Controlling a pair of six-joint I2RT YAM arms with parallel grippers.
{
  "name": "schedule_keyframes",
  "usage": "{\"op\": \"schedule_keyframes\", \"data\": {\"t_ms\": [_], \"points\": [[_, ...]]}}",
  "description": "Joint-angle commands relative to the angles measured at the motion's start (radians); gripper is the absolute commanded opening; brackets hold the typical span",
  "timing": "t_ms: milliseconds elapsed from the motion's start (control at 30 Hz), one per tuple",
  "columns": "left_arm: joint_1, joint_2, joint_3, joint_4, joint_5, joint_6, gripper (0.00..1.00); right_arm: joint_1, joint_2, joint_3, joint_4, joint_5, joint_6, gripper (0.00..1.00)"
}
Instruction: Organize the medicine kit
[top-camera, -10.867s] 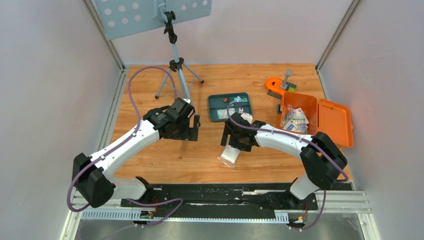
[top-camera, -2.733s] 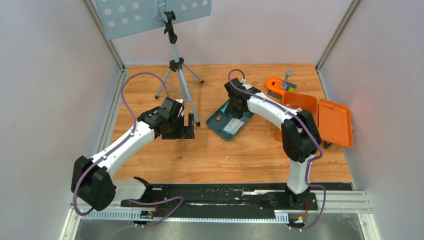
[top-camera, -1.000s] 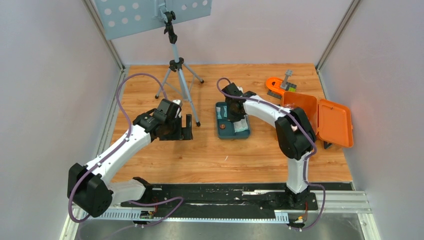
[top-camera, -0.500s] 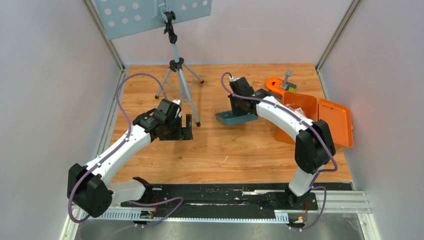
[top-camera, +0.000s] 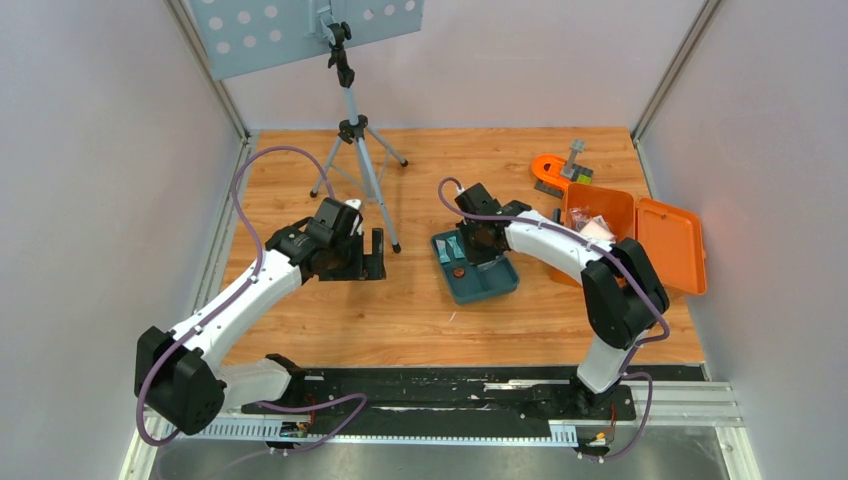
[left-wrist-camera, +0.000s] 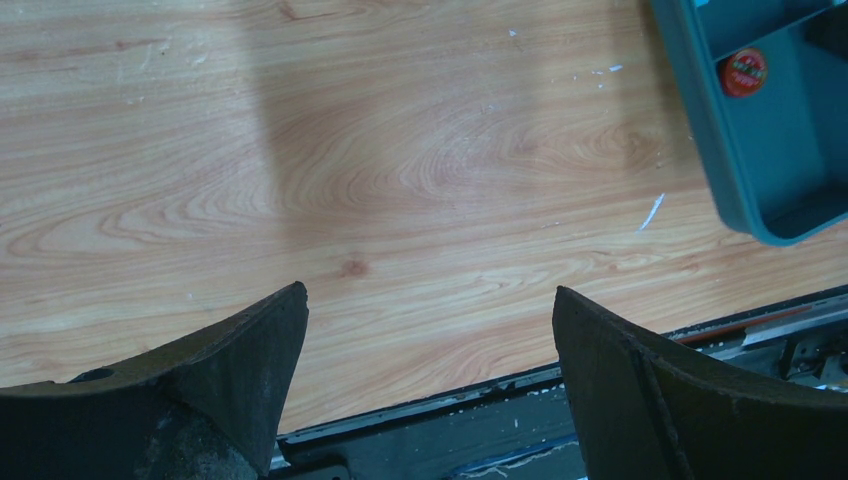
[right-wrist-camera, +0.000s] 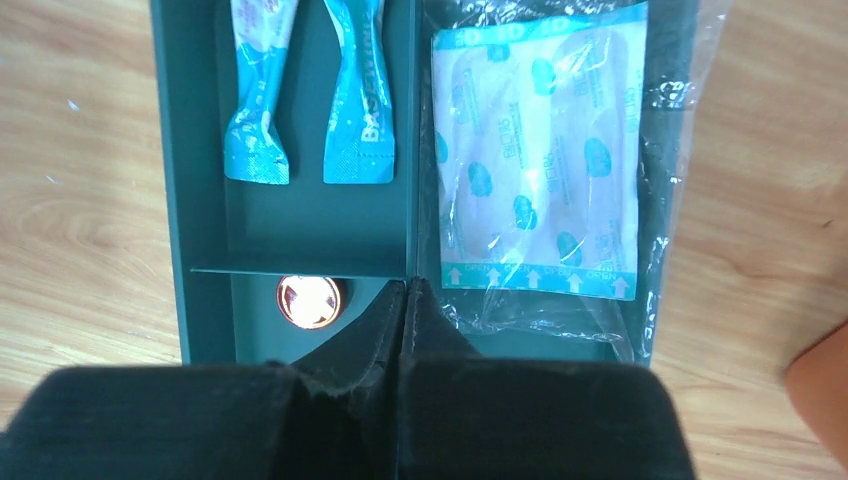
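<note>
A teal divided tray (top-camera: 492, 281) lies on the wooden table. It holds two blue sachets (right-wrist-camera: 305, 95), a round red tin (right-wrist-camera: 310, 301) and a clear-wrapped dressing pack (right-wrist-camera: 537, 160). My right gripper (right-wrist-camera: 405, 286) is shut on the tray's (right-wrist-camera: 198, 200) middle divider, its tips just beside the tin. The orange case (top-camera: 634, 237) stands open to the right with packets (top-camera: 592, 225) inside. My left gripper (left-wrist-camera: 430, 292) hangs open over bare wood left of the tray (left-wrist-camera: 770, 150), nothing between its fingers.
A camera tripod (top-camera: 356, 140) stands at the back left under a perforated panel (top-camera: 300, 30). An orange and grey tool (top-camera: 556, 171) lies behind the case. A black base rail (top-camera: 440, 390) runs along the near edge.
Half a second ago the tray stood tipped on its edge farther back in my right gripper. It now lies flat and nearer. The left arm has not moved.
</note>
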Motion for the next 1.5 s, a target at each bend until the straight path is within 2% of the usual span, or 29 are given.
{"op": "schedule_keyframes", "data": {"t_ms": [0, 200, 333, 633, 800, 1133, 1467], "points": [[0.004, 0.005, 0.001, 0.026, -0.008, 0.000, 1.00, 0.033, -0.021, -0.033, 0.057, -0.008, 0.060, 0.00], [0.004, 0.009, 0.003, 0.026, -0.006, 0.002, 1.00, 0.048, -0.020, -0.046, 0.062, 0.019, 0.098, 0.00], [0.004, 0.011, -0.001, 0.029, -0.007, 0.000, 1.00, 0.050, -0.026, -0.053, 0.069, 0.019, 0.116, 0.10], [0.004, 0.004, -0.007, 0.029, -0.008, -0.002, 1.00, 0.074, -0.004, -0.061, 0.083, 0.043, 0.136, 0.20], [0.004, 0.002, -0.011, 0.027, -0.008, -0.001, 1.00, 0.074, -0.005, -0.041, 0.084, 0.067, 0.155, 0.21], [0.004, -0.003, -0.013, 0.025, -0.009, -0.003, 1.00, 0.071, 0.101, 0.028, 0.081, 0.108, 0.166, 0.25], [0.004, -0.009, -0.019, 0.024, -0.013, -0.005, 1.00, 0.062, 0.175, 0.037, 0.093, 0.150, 0.182, 0.18]]}}
